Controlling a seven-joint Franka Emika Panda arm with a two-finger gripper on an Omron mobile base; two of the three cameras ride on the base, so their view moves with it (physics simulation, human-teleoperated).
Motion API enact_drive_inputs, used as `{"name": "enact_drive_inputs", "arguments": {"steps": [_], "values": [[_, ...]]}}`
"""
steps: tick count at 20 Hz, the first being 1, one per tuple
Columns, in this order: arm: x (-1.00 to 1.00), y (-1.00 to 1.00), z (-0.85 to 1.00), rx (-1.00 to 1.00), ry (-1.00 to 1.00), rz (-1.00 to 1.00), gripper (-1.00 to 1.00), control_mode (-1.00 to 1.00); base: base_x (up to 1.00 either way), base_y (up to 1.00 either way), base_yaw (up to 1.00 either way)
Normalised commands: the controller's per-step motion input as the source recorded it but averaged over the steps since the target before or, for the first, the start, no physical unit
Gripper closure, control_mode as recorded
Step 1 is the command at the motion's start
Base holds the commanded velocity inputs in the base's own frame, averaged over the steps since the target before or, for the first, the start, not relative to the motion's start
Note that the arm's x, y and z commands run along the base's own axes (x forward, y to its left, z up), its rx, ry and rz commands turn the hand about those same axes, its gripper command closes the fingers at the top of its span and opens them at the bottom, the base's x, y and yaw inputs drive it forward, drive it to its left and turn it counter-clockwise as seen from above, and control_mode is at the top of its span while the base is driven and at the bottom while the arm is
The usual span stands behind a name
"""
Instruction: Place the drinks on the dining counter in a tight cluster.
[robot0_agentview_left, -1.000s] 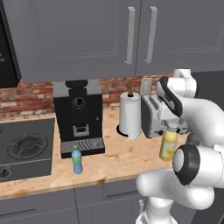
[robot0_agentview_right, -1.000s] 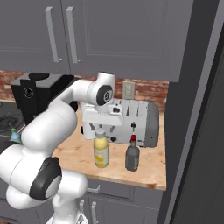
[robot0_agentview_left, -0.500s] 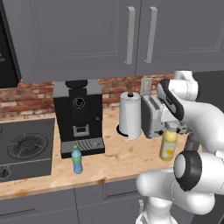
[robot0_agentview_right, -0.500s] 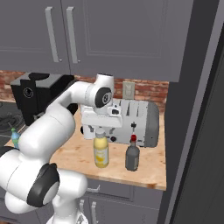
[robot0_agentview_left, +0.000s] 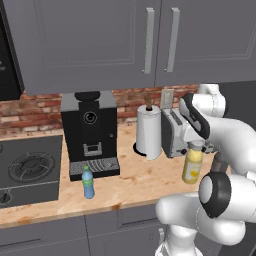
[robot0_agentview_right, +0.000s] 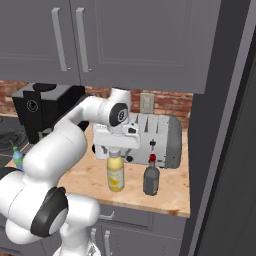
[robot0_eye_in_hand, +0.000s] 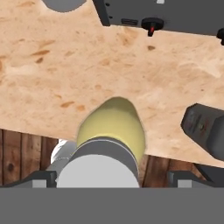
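**Three bottles to gather, the yellow one under the tool**

Three drinks stand on the wood counter (robot0_agentview_left: 135, 182), none yet at the dining counter. Largest nearby are the coffee machine (robot0_agentview_left: 90, 131) and toaster (robot0_agentview_right: 152, 140), then the paper towel roll (robot0_agentview_left: 149, 131). The tool (robot0_agentview_right: 115, 150) hangs directly over the yellow bottle (robot0_agentview_right: 115, 172), its fingers spread wide either side of the pale cap (robot0_eye_in_hand: 97, 168), gripping nothing. The red-capped dark bottle (robot0_agentview_right: 151, 177) stands just beside it; the slim blue bottle (robot0_agentview_left: 88, 182) sits well apart, before the coffee machine. Best to descend straight, centred, and close below the cap without nudging the dark neighbour.
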Motion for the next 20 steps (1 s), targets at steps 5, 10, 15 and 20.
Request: {"name": "enact_drive_inputs", "arguments": {"steps": [5,10,15,20], "values": [[0.00,0.00,-0.20,0.02,0.00,0.00,-1.00,-1.00,0.00,0.00,0.00],[0.00,0.00,-0.17,0.02,0.00,0.00,-1.00,-1.00,0.00,0.00,0.00],[0.00,0.00,-0.08,0.01,0.00,0.00,1.00,-1.00,0.00,0.00,0.00],[0.00,0.00,0.00,0.00,0.00,0.00,1.00,-1.00,0.00,0.00,0.00]]}}
